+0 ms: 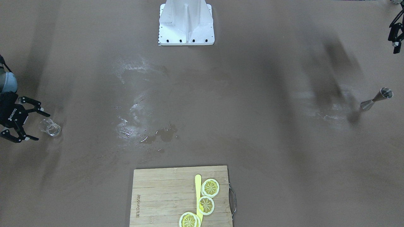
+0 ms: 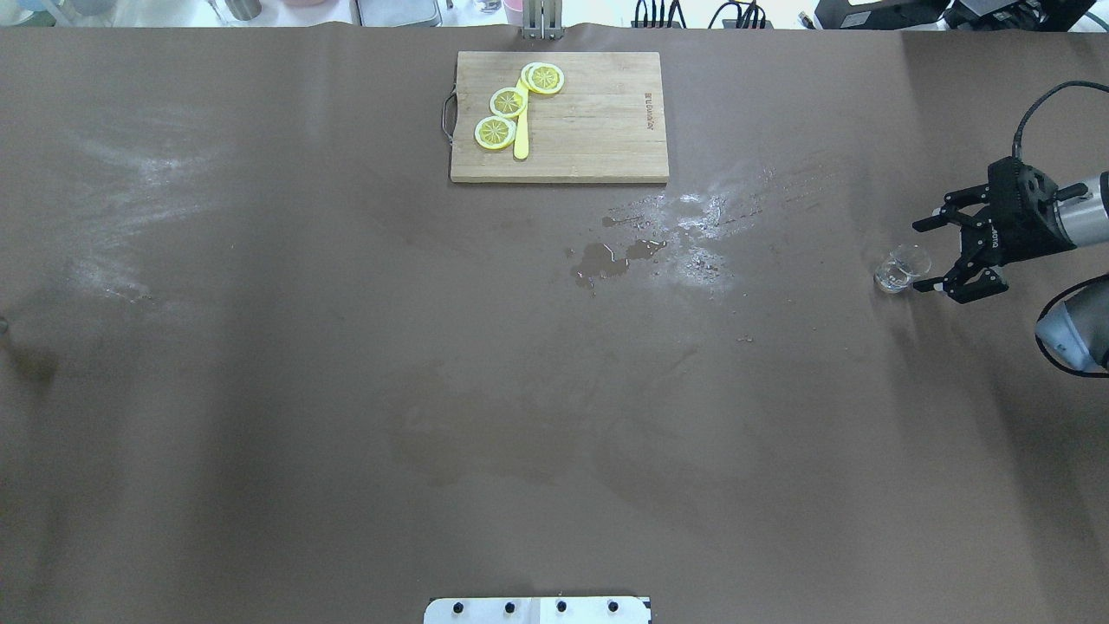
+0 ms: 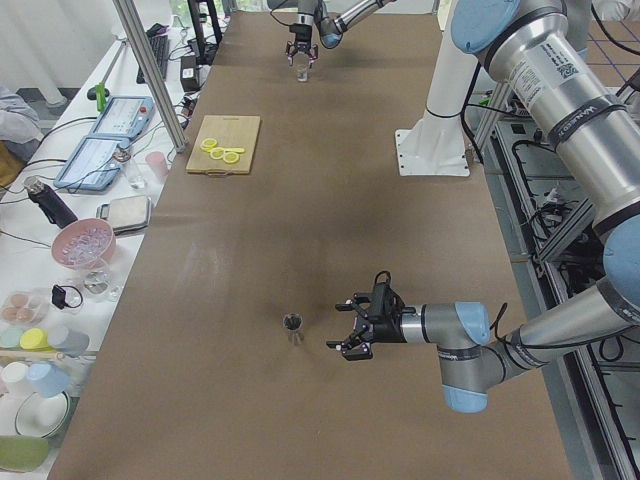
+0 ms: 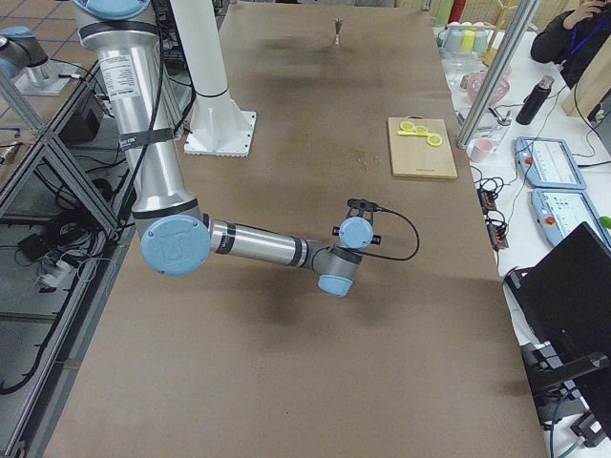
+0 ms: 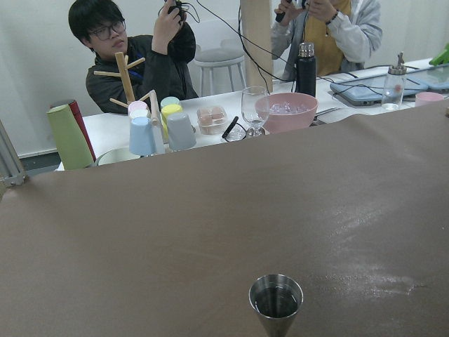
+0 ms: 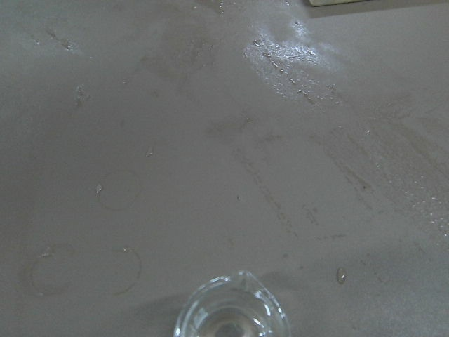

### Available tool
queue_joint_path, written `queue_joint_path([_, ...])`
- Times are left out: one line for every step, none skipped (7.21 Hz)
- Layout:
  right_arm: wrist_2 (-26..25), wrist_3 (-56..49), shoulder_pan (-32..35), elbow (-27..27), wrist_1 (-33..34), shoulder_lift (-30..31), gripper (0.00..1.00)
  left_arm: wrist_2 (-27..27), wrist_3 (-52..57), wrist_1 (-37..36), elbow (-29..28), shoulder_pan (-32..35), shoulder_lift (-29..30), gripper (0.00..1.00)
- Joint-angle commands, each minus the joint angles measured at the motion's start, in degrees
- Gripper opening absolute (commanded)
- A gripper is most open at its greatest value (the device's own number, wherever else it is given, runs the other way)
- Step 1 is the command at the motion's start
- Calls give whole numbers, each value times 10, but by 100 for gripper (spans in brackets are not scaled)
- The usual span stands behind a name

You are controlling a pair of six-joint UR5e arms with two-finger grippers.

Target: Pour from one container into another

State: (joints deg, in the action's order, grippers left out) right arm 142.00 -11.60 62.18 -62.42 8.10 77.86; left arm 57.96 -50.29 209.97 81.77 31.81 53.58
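While nothing is yet poured: right gripper (image 2: 925,256), fingers spread wide, empty; glass cup (image 2: 901,267) upright just beyond its fingertips, ungrasped. Left gripper (image 3: 338,324), spread, empty; jigger (image 3: 292,326) upright ahead of its fingers, apart. Grasp, carry and pour outstanding.

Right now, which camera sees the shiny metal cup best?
The left wrist view: the jigger sits close, its open top plain. The front-facing view shows it whole but small, both side views show it tiny, and the overhead hardly catches it.
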Motion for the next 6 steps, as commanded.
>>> queue_joint_path([-15, 0, -12, 1, 0, 0, 99, -190, -28, 0, -9, -129, 22, 99])
queue_joint_path([-16, 0, -14, 2, 1, -2, 98, -268, -73, -2, -25, -178, 30, 99])
queue_joint_path([-17, -3, -16, 4, 1, -6, 97, -281, -124, -9, -37, -187, 29, 99])
queue_joint_path([-21, -3, -18, 7, 2, -10, 94, -281, -124, -28, -46, -189, 33, 99])
queue_joint_path([-26, -3, -21, 7, 2, -11, 90, -283, -128, -40, -49, -189, 34, 99])
queue_joint_path([-30, -4, -22, 7, 2, -11, 85, -285, -129, -41, -65, -192, 42, 99])
